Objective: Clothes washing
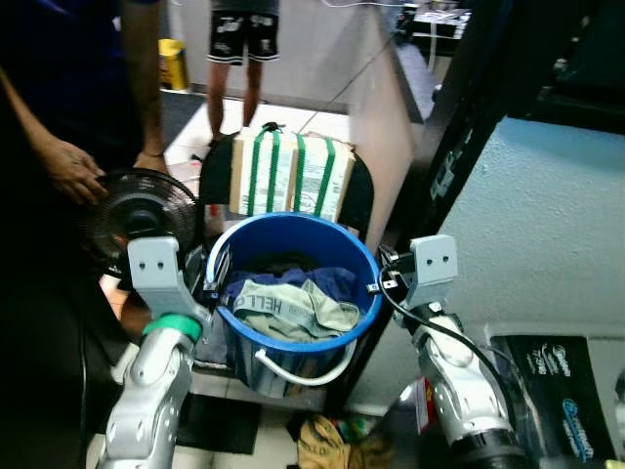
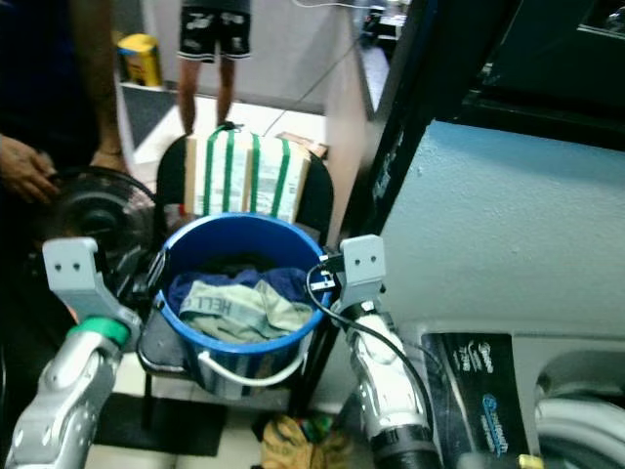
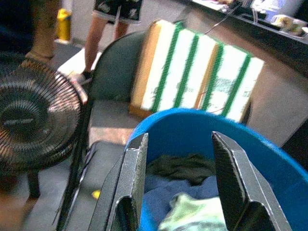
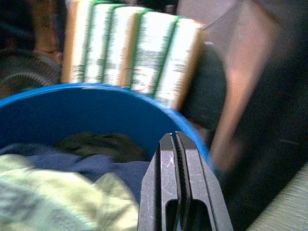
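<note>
A blue bucket (image 1: 293, 221) with a white handle stands on a dark chair before me. It holds a pale green garment (image 1: 293, 308) with printed letters on top of dark blue cloth (image 1: 337, 281). My left gripper (image 3: 179, 139) is open at the bucket's left side, its two fingers standing either side of the rim. At the bucket's right rim my right gripper (image 4: 174, 138) is shut, its fingers pressed flat together with nothing seen between them. It sits just above the clothes, by the handle's fixing point.
A green-striped cardboard box (image 1: 293, 176) leans on the chair back behind the bucket. At the left a person's hand (image 1: 68, 171) rests on a black fan (image 1: 142, 210). Another person (image 1: 244, 39) stands far back. A white washing machine (image 2: 508, 234) stands to the right, with a crumpled bag (image 1: 322, 445) on the floor.
</note>
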Controlling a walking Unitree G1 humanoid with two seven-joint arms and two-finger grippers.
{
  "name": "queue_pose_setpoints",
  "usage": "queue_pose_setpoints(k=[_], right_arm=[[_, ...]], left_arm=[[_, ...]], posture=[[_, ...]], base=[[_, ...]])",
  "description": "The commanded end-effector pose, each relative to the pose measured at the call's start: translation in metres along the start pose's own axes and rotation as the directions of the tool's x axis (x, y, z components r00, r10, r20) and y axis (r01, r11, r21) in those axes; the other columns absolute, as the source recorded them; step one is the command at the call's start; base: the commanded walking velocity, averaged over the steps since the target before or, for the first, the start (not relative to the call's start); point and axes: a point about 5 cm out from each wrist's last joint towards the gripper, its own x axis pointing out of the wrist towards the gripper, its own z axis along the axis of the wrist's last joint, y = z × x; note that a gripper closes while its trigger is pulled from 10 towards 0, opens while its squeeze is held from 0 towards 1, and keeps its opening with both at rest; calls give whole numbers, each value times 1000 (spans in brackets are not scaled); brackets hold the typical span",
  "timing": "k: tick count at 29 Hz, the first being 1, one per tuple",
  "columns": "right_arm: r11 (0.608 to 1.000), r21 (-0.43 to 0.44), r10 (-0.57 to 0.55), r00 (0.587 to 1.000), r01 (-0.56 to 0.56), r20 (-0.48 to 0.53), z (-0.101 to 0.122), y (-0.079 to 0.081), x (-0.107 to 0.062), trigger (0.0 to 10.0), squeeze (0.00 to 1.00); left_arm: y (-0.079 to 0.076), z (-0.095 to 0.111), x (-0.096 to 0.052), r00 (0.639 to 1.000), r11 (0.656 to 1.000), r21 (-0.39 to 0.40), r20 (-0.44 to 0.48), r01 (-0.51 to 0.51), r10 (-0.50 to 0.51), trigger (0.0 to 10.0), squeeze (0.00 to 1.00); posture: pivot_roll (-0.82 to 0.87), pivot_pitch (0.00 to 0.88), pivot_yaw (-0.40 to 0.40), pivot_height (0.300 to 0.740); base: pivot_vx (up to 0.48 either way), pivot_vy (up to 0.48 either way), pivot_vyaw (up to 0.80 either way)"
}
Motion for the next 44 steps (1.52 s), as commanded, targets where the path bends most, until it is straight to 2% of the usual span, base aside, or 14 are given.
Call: queue_pose_setpoints(k=[1, 12, 29, 44], right_arm=[[1000, 8, -4, 1000, 4, -19, -4, -1, -2, 10000, 0], [1000, 7, 0, 1000, 0, -21, -3, -1, -1, 10000, 0], [1000, 5, 8, 1000, -8, -20, -2, 0, 1, 10000, 0], [1000, -1, 19, 1000, -19, -20, -3, 1, 2, 10000, 0]], left_arm=[[3, -4, -3, 1000, 1000, -2, -20, -10, 10, 10000, 0], [3, 0, -4, 1000, 999, -36, 18, -17, 17, 10000, 0], [4, 3, -3, 999, 999, -50, 40, -12, 14, 10000, 0], [6, 2, -6, 998, 999, -46, 51, -20, 22, 10000, 0]], posture=[[96, 0, -92, 740], [99, 0, -99, 740], [98, 0, -103, 740], [102, 0, -104, 740]], base=[[0, 0, 0], [0, 27, 0], [0, 473, 0], [0, 0, 0]])
